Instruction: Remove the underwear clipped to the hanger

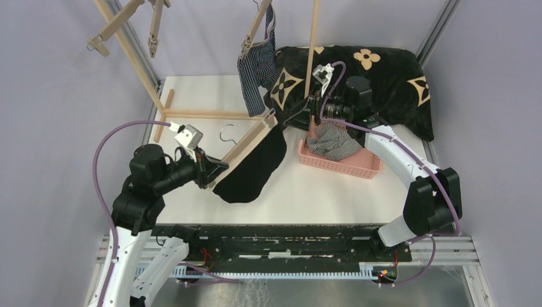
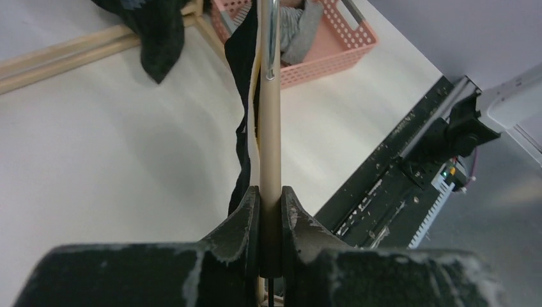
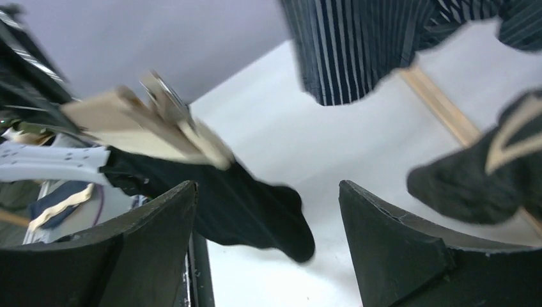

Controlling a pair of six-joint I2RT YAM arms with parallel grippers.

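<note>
The left claw (image 2: 270, 204) pinches the bar of a wooden hanger (image 2: 270, 128), held tilted to the left of the pink basket (image 1: 367, 167). The black boxer shorts (image 1: 252, 169) are clipped to that hanger and sag toward the worktop (image 1: 192, 102). The grey-white striped pair (image 1: 332, 142) lies in the basket. The navy striped pair (image 1: 255, 77) hangs clipped behind and left of it. The right claw (image 3: 267, 192) is spread wide and empty, near the basket's back-left corner. Freeing the black pair looks like the step in hand. Next, the right claw would need to close on the cloth near the clip and pull.
</note>
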